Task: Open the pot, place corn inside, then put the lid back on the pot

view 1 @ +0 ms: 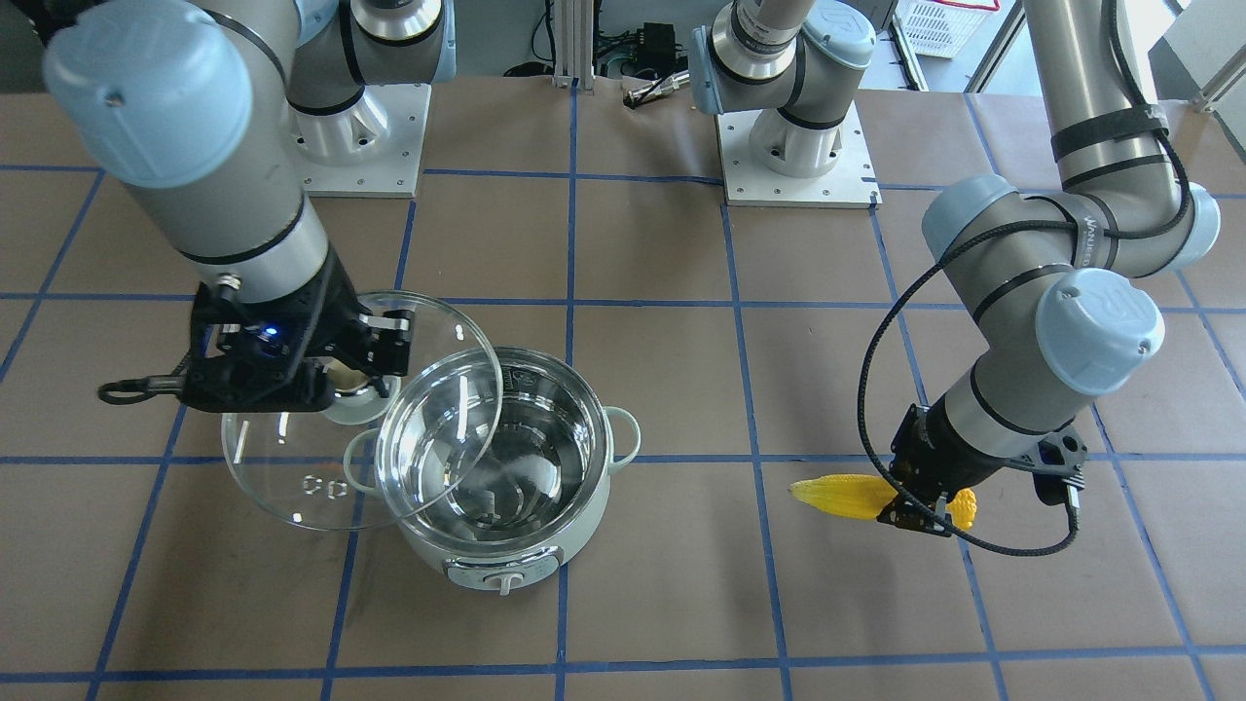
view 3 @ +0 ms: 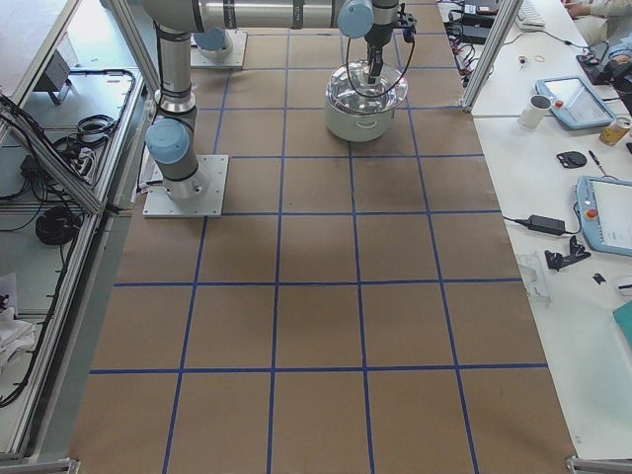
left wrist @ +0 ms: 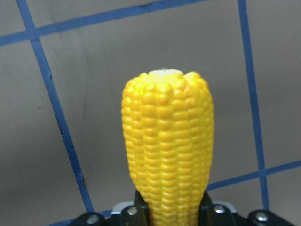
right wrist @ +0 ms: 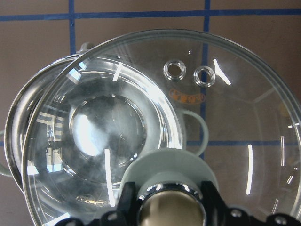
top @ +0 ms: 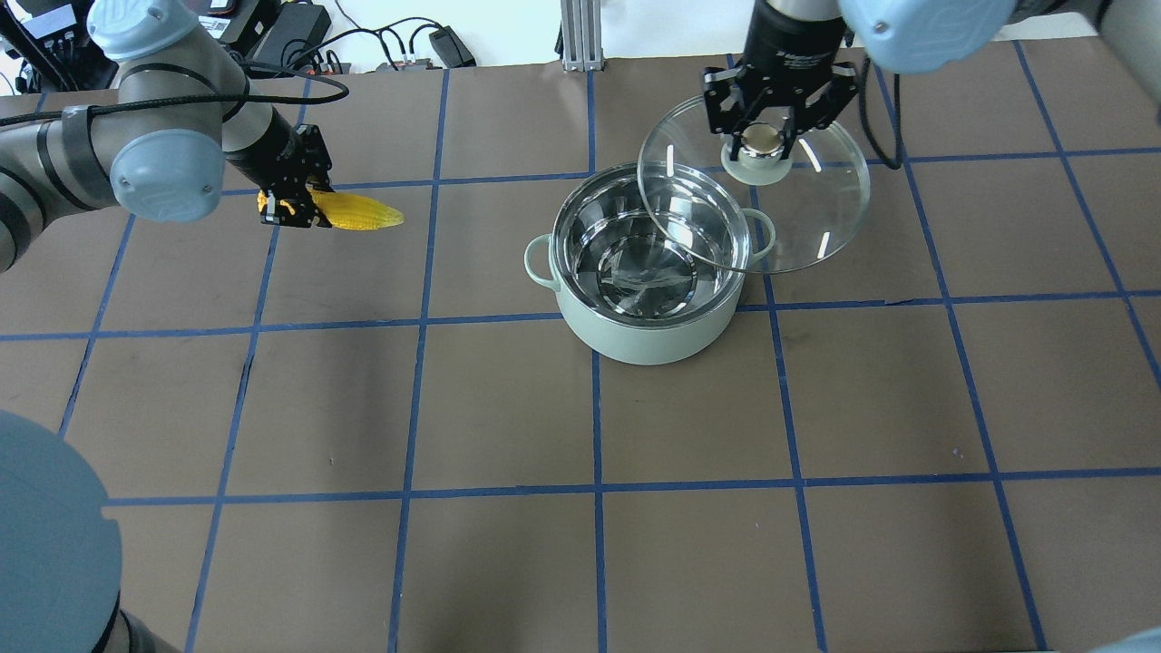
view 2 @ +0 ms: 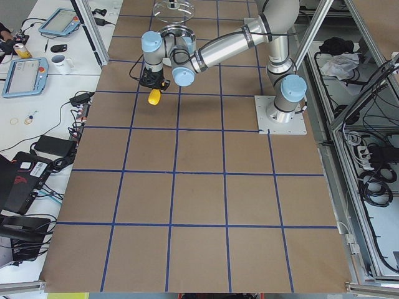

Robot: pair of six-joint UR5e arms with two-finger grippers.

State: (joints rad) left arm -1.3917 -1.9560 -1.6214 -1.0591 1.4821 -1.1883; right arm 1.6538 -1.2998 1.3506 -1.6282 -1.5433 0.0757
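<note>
The pot [view 1: 506, 550] stands open mid-table with its shiny steel inside empty; it also shows in the overhead view [top: 644, 343]. My right gripper [top: 764, 138] is shut on the knob of the glass lid [top: 816, 222]. It holds the lid about level, raised beside the pot and overlapping its rim. The lid fills the right wrist view [right wrist: 225, 117]. My left gripper [top: 288, 205] is shut on the thick end of the yellow corn [top: 361, 214], low over the table, well apart from the pot, tip pointing toward it. The corn also shows in the left wrist view [left wrist: 167, 150].
Both arm bases [view 1: 793, 146] are bolted at the robot's edge of the table. Brown table paper with blue tape lines [top: 594, 408] covers the surface. Cables and power bricks [top: 299, 27] lie beyond the far edge in the overhead view.
</note>
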